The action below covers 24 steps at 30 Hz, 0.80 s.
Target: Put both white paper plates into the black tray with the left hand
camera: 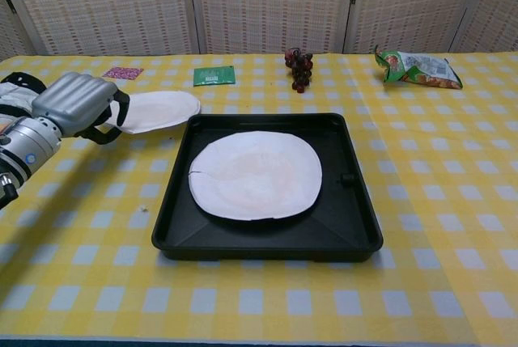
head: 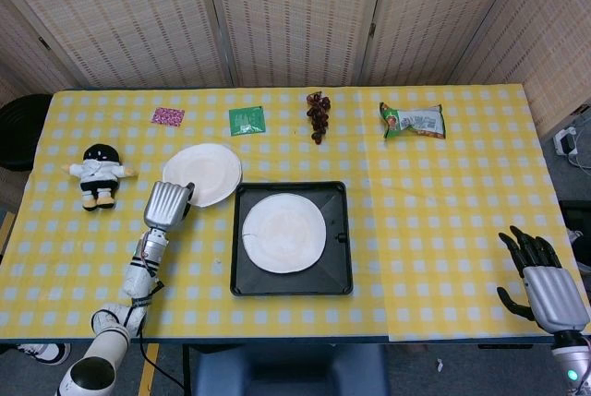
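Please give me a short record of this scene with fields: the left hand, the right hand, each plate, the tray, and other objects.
left hand: grips the edge of the second plate
right hand: over the table's front right corner, holds nothing, fingers apart
second plate: left of the tray, lifted
first plate: flat in the tray
black tray: table centre
others: doll, grapes, snack bag

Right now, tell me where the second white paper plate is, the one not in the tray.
In both views it is left of the black tray: the paper plate is held at its near edge by the left hand.
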Each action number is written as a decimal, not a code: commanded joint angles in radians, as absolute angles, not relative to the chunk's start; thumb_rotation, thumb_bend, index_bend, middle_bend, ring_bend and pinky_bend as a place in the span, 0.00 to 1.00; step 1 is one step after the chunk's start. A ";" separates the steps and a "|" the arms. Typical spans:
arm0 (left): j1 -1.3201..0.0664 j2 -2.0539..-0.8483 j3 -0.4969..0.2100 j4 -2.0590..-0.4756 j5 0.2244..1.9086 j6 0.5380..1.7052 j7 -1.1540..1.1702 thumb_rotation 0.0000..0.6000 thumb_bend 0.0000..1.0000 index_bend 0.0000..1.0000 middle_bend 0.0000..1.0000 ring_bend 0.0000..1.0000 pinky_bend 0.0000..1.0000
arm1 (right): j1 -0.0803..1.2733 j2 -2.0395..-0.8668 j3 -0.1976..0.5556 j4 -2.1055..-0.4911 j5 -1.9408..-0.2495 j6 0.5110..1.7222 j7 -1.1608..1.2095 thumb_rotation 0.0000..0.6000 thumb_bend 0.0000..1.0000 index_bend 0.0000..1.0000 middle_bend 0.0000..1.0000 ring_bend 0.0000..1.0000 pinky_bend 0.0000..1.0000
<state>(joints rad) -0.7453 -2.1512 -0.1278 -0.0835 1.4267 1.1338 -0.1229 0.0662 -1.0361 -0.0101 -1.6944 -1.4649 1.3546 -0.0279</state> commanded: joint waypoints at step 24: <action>-0.688 -2.102 -0.117 -0.178 1.455 1.573 -0.198 1.00 0.52 0.64 1.00 1.00 1.00 | 0.063 -1.037 -0.039 -1.717 -1.529 1.363 -0.041 1.00 0.38 0.00 0.00 0.00 0.00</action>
<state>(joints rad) -0.7035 -2.1166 -0.1290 -0.1491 1.4388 1.5196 -0.1955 0.0625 -1.0362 -0.0368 -1.7155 -1.5260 1.3640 -0.0404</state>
